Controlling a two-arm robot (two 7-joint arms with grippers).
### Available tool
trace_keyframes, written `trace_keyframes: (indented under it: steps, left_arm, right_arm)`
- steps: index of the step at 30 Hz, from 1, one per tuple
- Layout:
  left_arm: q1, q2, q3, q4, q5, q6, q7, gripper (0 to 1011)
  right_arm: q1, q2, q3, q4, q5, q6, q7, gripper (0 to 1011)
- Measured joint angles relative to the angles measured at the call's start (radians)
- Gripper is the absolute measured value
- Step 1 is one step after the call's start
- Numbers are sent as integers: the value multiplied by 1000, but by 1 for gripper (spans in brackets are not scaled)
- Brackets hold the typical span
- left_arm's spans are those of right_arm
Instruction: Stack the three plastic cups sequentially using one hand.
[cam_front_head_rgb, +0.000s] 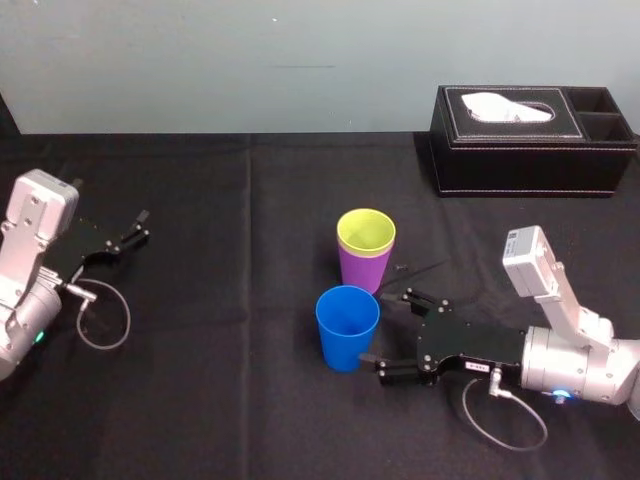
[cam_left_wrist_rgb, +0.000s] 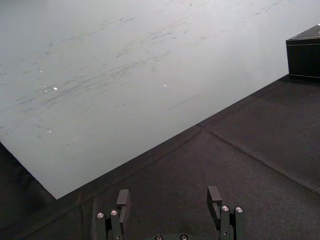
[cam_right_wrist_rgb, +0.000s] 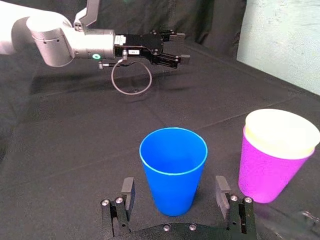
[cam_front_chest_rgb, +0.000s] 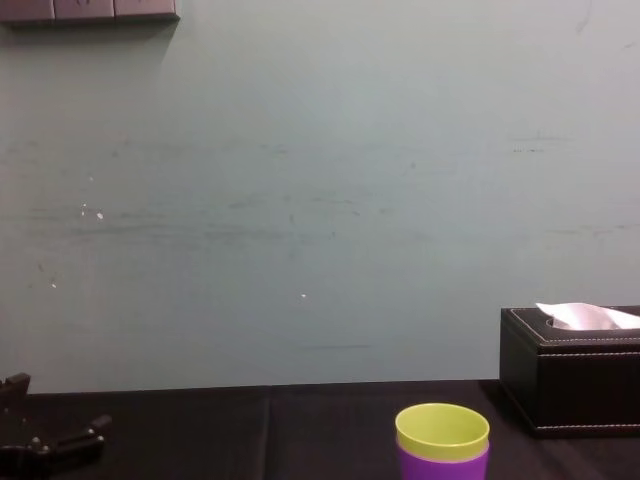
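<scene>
One pale grey-green wall (cam_front_chest_rgb: 300, 200), scuffed and flecked with white, closes off the room behind your table. From the chest view, a dark panel (cam_front_chest_rgb: 90, 10) sits on it at 11 o'clock. You work on a black cloth (cam_front_head_rgb: 200, 380) that covers the whole table, and a crease runs through it from the far edge toward you, left of centre.

Taking the table as a clock face with 12 at the wall:

- **Tissue box:** the black leather tissue box (cam_front_head_rgb: 530, 140) stands at 1 o'clock, with a white tissue (cam_front_head_rgb: 505, 105) poking out of its top.
- **Left gripper:** your left gripper (cam_front_head_rgb: 140, 227) is parked at 9 o'clock. Its jaws are apart, it holds nothing, and it is well apart from the cups.
- **Right gripper:** your right gripper (cam_front_head_rgb: 385, 330) lies low at 4 o'clock and reaches toward the centre. Its jaws are spread wide to either side of the blue cup (cam_front_head_rgb: 347, 328). The wrist view shows a gap between each jaw and the cup wall, so it grips nothing.
- **Cups:** the blue cup stands upright on the cloth near the centre. The purple cup (cam_front_head_rgb: 362, 272) is just beside it at its 1 o'clock, also upright. The yellow-green cup (cam_front_head_rgb: 366, 232) is nested inside the purple one, with its rim showing above.
</scene>
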Motion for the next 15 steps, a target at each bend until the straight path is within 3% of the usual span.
trace_keyframes:
  steps: [15]
  left_arm:
    - [0, 0, 0, 0, 0, 0, 0, 1011]
  right_arm:
    - [67, -53, -42, 72, 1, 10, 22, 1003]
